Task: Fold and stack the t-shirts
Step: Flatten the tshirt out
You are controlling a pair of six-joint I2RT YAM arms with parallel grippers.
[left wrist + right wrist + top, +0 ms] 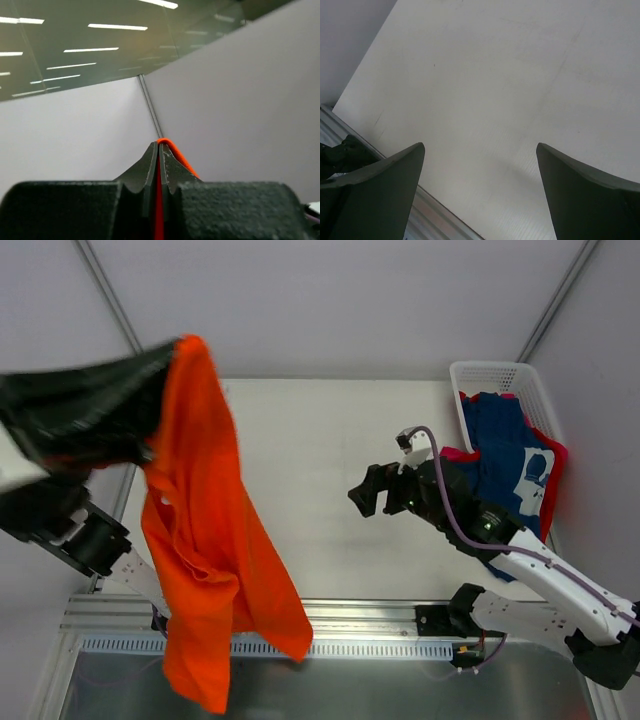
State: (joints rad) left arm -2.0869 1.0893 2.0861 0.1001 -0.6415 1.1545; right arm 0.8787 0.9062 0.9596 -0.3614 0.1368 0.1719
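- The counter [330, 470] was a plain off-white board, bare in its middle, with a metal rail [360, 625] along its near edge.
- Pale grey wall panels closed in the far, left and right sides, with thin metal strips in the far corners. The left wrist view looked up past them to a ceiling with strip lights [117, 27].
- A white lattice basket [490, 375] stood at the far right corner of the counter.
- A navy t-shirt [505, 440] with white print spilled out of the basket towards the near side, over a pink-red t-shirt [555, 465]. The right arm covered their lower parts.
- The left hand [159, 152] was raised high at the left edge, its jaws pressed together on a fold of the orange t-shirt [200, 540].
- The orange t-shirt hung down from that hold, covering the left side of the counter and passing the near edge.
- Whether the cloth touched the counter could not be made out.
- In the top view the left hand was a dark blur close to the camera.
- The right hand [372, 492] hovered over the right middle of the counter with its jaws spread wide and nothing between them.
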